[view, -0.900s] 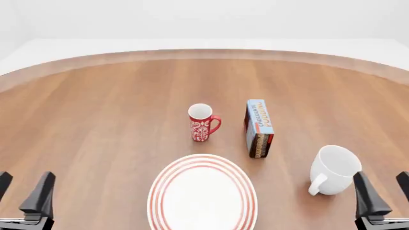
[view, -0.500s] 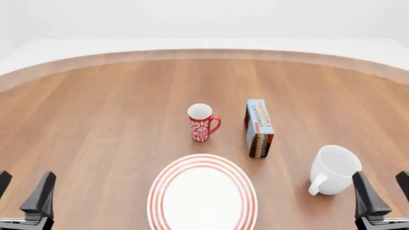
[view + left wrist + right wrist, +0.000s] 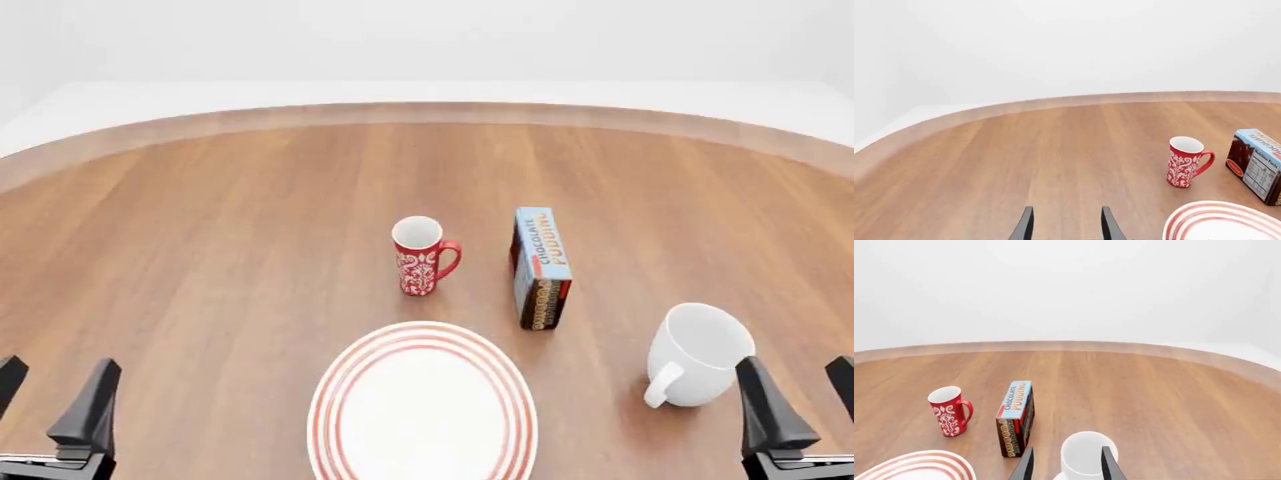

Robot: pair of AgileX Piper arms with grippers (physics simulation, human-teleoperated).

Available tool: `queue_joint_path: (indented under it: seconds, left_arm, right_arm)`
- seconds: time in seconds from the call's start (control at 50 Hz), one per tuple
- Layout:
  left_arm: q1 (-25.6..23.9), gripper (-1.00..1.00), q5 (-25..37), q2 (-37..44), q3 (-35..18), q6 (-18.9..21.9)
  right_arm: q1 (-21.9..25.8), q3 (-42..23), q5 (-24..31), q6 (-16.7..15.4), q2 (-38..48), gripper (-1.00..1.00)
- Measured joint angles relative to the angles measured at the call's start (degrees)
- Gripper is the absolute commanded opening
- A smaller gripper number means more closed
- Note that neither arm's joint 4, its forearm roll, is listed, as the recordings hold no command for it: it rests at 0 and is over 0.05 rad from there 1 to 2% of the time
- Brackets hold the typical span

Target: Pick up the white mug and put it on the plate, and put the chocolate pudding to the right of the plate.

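With both sets of fingers spread and empty, we risk the right gripper (image 3: 797, 405) nudging the white mug (image 3: 697, 354) toward the chocolate pudding (image 3: 541, 266) — they sit close — or missing the plate (image 3: 422, 410).

- "CHOCOLATE PUDDING" is printed in dark and orange capitals on the light-blue top face of the small rectangular dark-brown-sided box (image 3: 541, 266).
- On the box's long side face, a white panel of fine print is seen in the left wrist view; it cannot be read.
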Motion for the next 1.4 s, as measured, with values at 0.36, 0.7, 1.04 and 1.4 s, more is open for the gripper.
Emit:
queue_joint_path:
  seconds: [0.36, 0.7, 1.04, 1.4]
  left_arm:
    - [-2.5, 1.0, -5.7, 7.4, -1.3, 2.4]
    - [-7.3, 1.0, -12.2, 16.2, -4.6, 4.4]
    - [-12.4, 1.0, -17.7, 24.5, -7.8, 6.1]
    - [-18.3, 1.0, -22.7, 32.6, -10.7, 8.1]
  right_arm:
    - [0.1, -0.1, 0.0, 0.6, 0.0, 1.0]
    - [0.3, -0.1, -0.1, 0.8, 0.0, 1.0]
    - [0.3, 0.0, -0.1, 0.6, 0.0, 1.0]
    - [0.3, 0.0, -0.1, 0.6, 0.0, 1.0]
